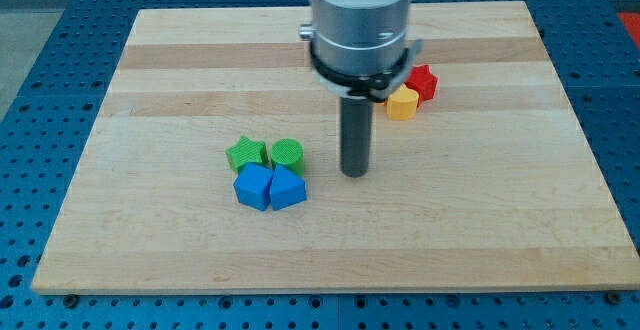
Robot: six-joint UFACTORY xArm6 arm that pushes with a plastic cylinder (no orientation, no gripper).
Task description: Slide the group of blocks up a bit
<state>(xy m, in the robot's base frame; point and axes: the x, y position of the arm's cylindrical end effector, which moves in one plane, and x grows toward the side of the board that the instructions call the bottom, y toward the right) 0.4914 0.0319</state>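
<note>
A tight group of blocks sits left of the board's middle: a green star (245, 153), a green cylinder (287, 154), a blue block (253, 186) and a blue triangular block (287, 188) just below them. My tip (355, 173) stands on the board to the right of the group, about level with the green cylinder and apart from it. A red star (424, 81) and a yellow block (402, 103) touch each other at the upper right, partly behind the arm.
The wooden board (160, 250) lies on a blue perforated table (40, 30). The arm's grey body (360, 20) hangs over the board's top middle and hides part of it.
</note>
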